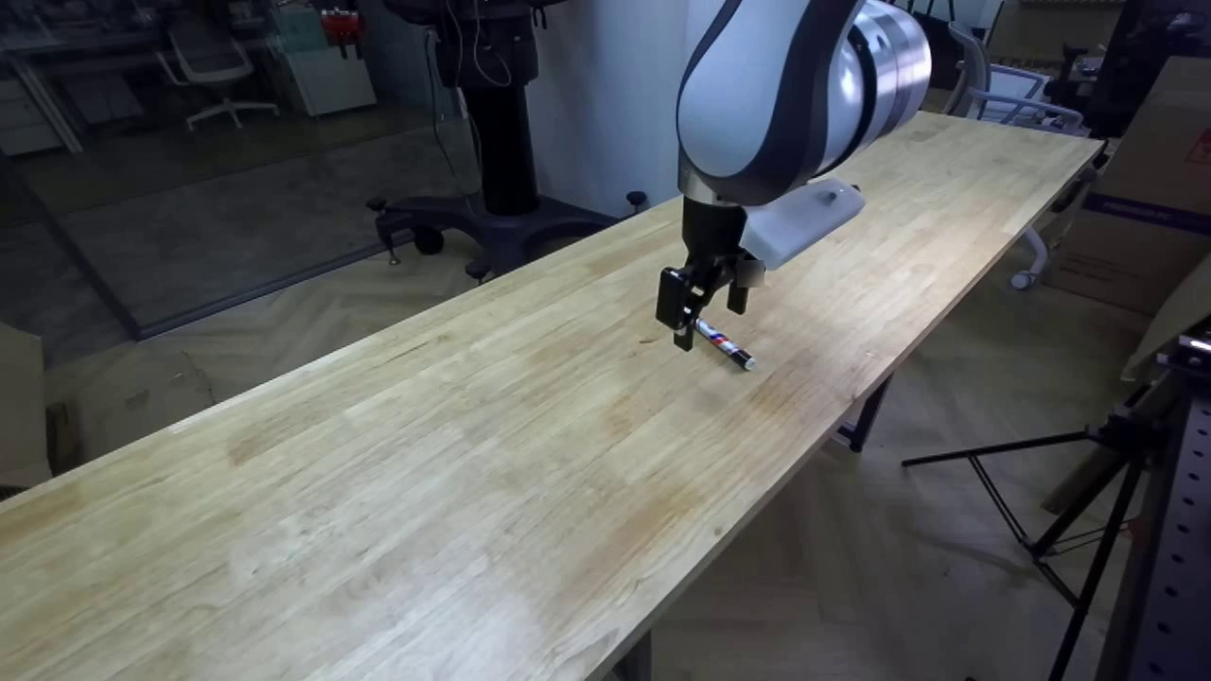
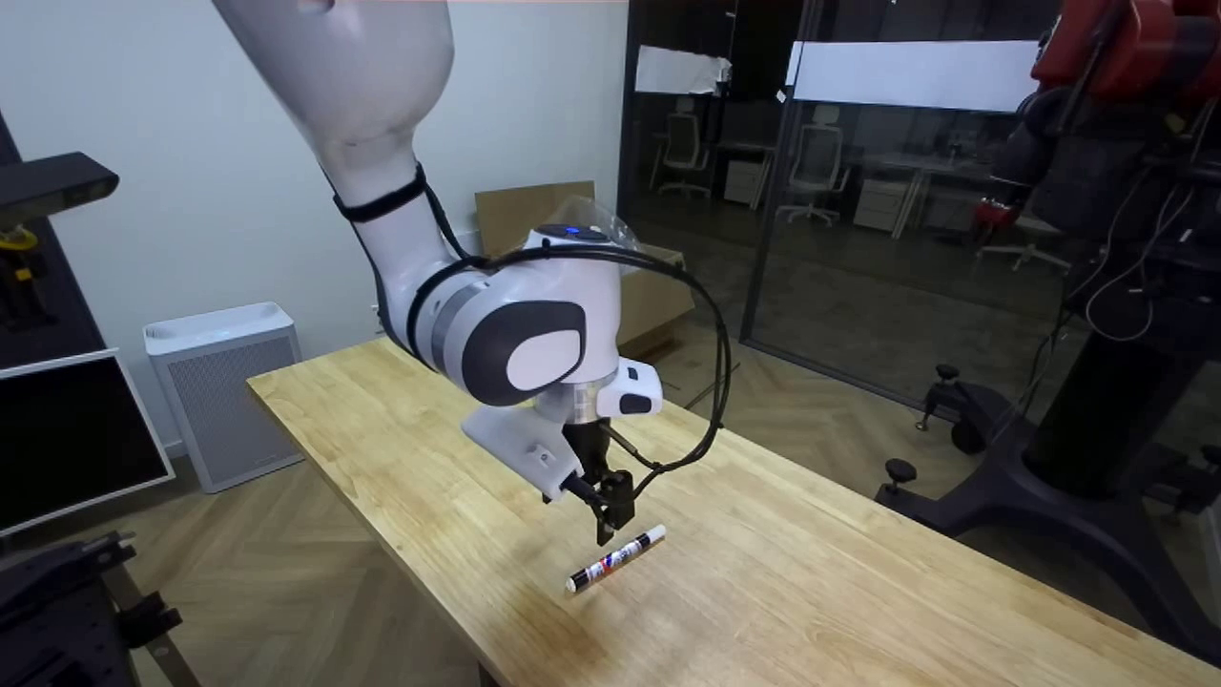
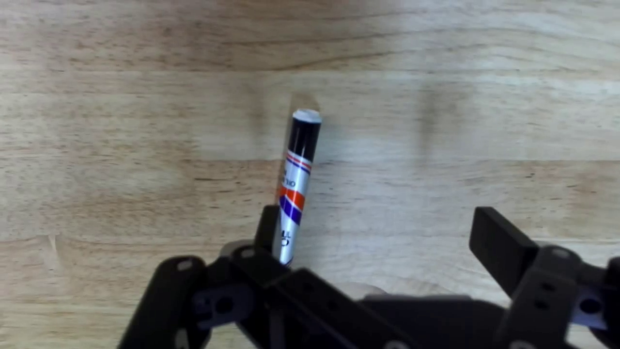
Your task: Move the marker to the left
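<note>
The marker lies flat on the light wooden table, white with black end sections, whitish tips and red and blue stripes. It shows in both exterior views point(image 1: 727, 345) point(image 2: 616, 559) and in the wrist view point(image 3: 295, 186). My gripper point(image 1: 710, 320) is open and empty just above the table, close beside the marker. The gripper also shows in an exterior view point(image 2: 576, 516). In the wrist view the fingers of my gripper point(image 3: 377, 229) are wide apart. The marker lies near the left finger there, and that finger and its linkage hide the marker's lower end.
The long wooden table point(image 1: 426, 473) runs under the arm, its long edges dropping to the floor. A black wheeled stand point(image 1: 501, 189) is beyond one long edge. A black tripod point(image 1: 1050, 530) stands on the floor at the opposite side. A black cable point(image 2: 720, 363) loops from the arm.
</note>
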Robot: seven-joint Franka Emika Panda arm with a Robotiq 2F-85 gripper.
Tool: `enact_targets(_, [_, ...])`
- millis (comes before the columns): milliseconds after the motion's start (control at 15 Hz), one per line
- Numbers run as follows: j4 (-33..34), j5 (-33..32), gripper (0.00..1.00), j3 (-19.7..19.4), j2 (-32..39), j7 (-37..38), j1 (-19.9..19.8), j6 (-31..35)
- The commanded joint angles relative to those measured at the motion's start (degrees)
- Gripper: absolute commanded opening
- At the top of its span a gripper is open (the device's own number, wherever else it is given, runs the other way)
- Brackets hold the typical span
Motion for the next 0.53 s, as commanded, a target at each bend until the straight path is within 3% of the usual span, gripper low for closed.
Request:
enact_targets(0, [0.43, -0.81, 1.0, 0.41, 0.22, -0.05, -0.62, -0.31])
enact_targets(467, [0.27, 0.48, 1.0, 1.29, 0.44, -2.03, -5.18, 1.27])
